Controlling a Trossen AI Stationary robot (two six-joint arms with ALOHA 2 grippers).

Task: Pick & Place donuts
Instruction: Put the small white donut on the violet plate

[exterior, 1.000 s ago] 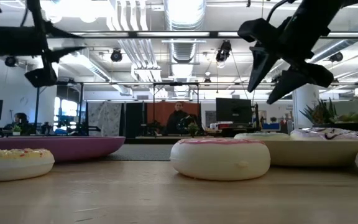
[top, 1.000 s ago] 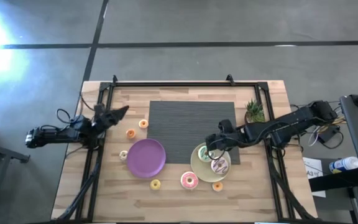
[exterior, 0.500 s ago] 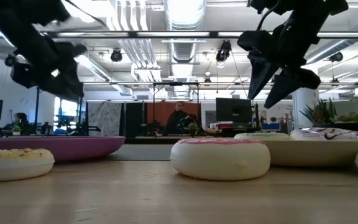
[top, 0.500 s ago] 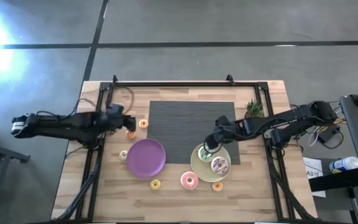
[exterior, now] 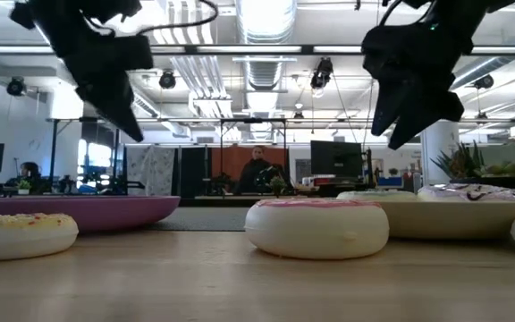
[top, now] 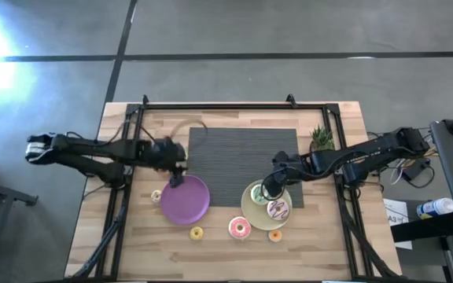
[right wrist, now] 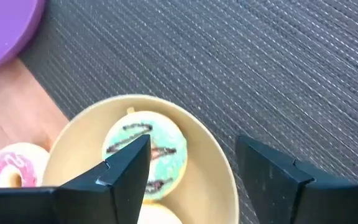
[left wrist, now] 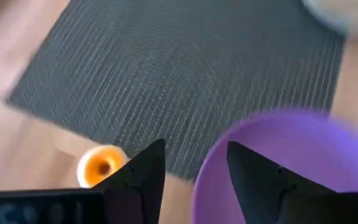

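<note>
Donuts are scattered over a wooden table (top: 132, 236), on which a dark ribbed mat (top: 226, 161) is laid at the centre. Touching the mat's near edge, a purple plate (top: 187, 201) sits to the left and a pale-yellow plate (top: 252, 211) to the right. On the yellow plate, a green-and-white donut (right wrist: 145, 152) and a purple-and-white donut (top: 278, 209) are carried side by side. A pink donut (top: 239, 228) is set on the bare wood just beside the yellow plate, between the two plates. Five tinier rings are on the wood: two orange ones left of the mat, a pale one (top: 156, 195) left of the purple plate, a yellow one (top: 197, 233) in front of it, and another orange one (top: 275, 235) beside the yellow plate. The left gripper (left wrist: 191, 162) is held over the purple plate's rim, fingers spread, nothing between them. The right gripper (right wrist: 191, 158) is held over the yellow plate, above the green-and-white donut, fingers spread and empty.
</note>
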